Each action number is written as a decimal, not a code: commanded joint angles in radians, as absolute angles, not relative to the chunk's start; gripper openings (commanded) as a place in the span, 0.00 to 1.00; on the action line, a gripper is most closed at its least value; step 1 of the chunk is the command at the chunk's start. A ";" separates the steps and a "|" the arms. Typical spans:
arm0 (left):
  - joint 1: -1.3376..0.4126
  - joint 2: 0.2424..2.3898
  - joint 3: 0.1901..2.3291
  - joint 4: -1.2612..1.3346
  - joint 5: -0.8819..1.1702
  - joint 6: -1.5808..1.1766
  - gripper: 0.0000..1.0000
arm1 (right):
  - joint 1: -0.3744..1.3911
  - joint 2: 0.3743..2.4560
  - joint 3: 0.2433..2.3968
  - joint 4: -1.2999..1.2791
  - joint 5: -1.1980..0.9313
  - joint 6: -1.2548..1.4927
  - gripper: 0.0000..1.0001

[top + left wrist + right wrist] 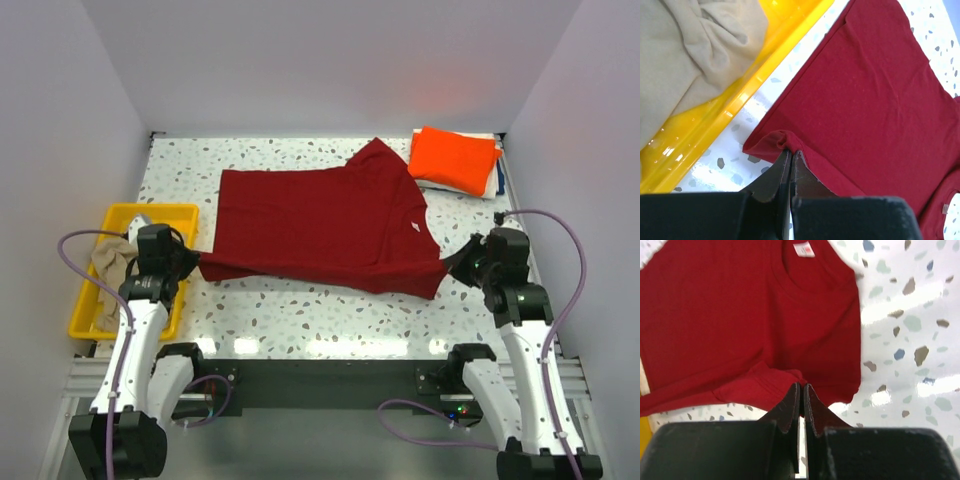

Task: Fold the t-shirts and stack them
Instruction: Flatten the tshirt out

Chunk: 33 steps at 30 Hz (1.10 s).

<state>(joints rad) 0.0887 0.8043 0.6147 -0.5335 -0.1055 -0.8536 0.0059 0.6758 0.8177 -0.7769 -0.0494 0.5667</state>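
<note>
- Left gripper (791, 151): my jaws are pressing together on a puckered fold at the hem corner of the red tee (320, 225).
- Right gripper (801, 386): my jaws are clamping a rumpled bit of the same tee's near edge, at the collar end. The label (803, 249) is lying straight ahead of my tips.
- The red tee is lying spread on the table (300, 312) ahead of both grips, with its near edge running between them.
- Risk: both bites are looking shallow. Cloth may be slipping free if I am lifting fast or pulling the grips apart.
- Risk: one side rising ahead of the other would be dragging the far half and skewing the fold.
- Risk: the tray (735, 107) rim is sitting just left of my left tips, with the beige tee (695, 45) heaped inside. A swing that way could be snagging it.
- Room: bare table is showing to the right of my right tips and just behind both grips.
- Edge: the orange tee (455, 158) is sitting folded ahead of my right tips, near the red sleeve, so a fold carried forward may be brushing it.
</note>
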 commanded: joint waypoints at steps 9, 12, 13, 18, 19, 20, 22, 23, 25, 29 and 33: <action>0.061 0.775 0.496 -0.376 -0.086 -0.890 0.00 | 0.003 0.617 0.618 -0.707 -0.072 0.595 0.00; 0.037 0.755 0.457 -0.354 -0.084 -0.899 0.00 | 0.003 0.589 0.550 -0.671 -0.150 0.635 0.00; 0.025 0.750 0.450 -0.353 -0.084 -0.907 0.00 | 0.002 0.580 0.537 -0.673 -0.169 0.641 0.00; -0.021 0.742 0.420 -0.341 -0.109 -0.928 0.00 | 0.003 0.493 0.545 -0.680 -0.169 0.615 0.00; -0.047 0.742 0.417 -0.339 -0.117 -0.937 0.00 | 0.003 0.494 0.548 -0.672 -0.175 0.614 0.00; -0.061 0.744 0.417 -0.339 -0.142 -0.942 0.00 | 0.002 0.500 0.557 -0.667 -0.163 0.614 0.00; -0.098 0.753 0.422 -0.337 -0.170 -0.953 0.00 | 0.003 0.544 0.581 -0.623 -0.175 0.615 0.00; -0.103 0.762 0.434 -0.333 -0.178 -0.953 0.00 | 0.003 0.570 0.595 -0.608 -0.176 0.617 0.00; -0.107 0.794 0.452 -0.330 -0.183 -0.956 0.00 | 0.003 0.651 0.649 -0.559 -0.179 0.612 0.00; -0.120 0.851 0.524 -0.351 -0.190 -0.950 0.00 | 0.017 0.770 0.709 -0.509 -0.210 0.606 0.00; -0.123 0.815 0.520 -0.382 -0.206 -0.948 0.00 | 0.084 0.712 0.619 -0.547 -0.173 0.661 0.00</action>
<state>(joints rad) -0.1146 0.8505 0.4843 -0.3836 -0.1638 -0.9337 0.0402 0.7773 0.6590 -0.5549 -0.1745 0.6216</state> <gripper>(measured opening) 0.021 0.022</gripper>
